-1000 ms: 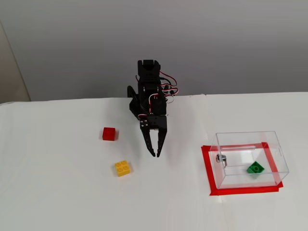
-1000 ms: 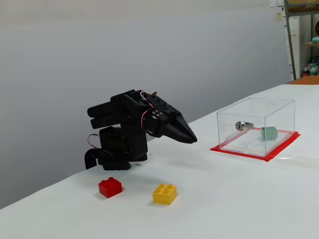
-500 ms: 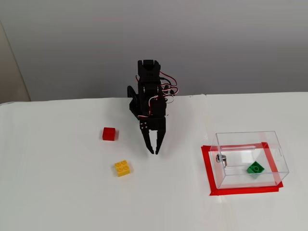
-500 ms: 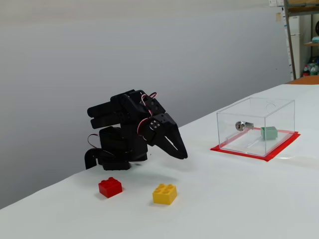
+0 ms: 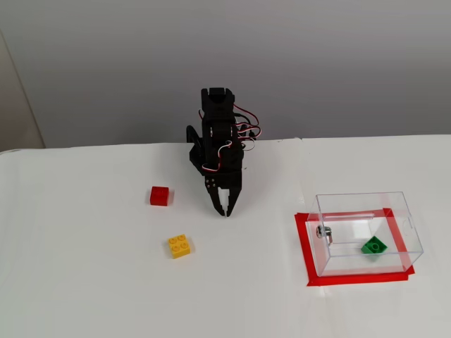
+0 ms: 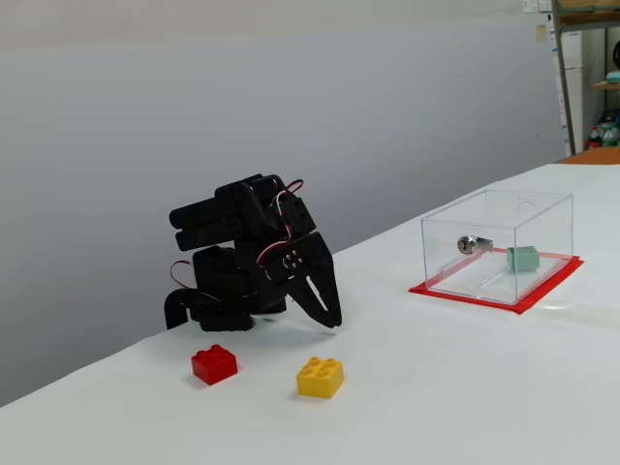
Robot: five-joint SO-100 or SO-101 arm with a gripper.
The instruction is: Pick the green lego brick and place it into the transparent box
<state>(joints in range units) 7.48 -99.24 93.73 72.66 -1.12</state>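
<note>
My table carries the transparent box on its red tape border at the right of the higher fixed view, and the green lego brick already lies on the floor inside it, toward the right end, so I judge the placing itself done. My gripper hangs folded close to my base, tips down just above the table, well apart from the box, the jaws narrow with only a slit between them and nothing held. The yellow brick and the red block sit untouched to the left; what is left, I think, is only settling to rest.
</note>
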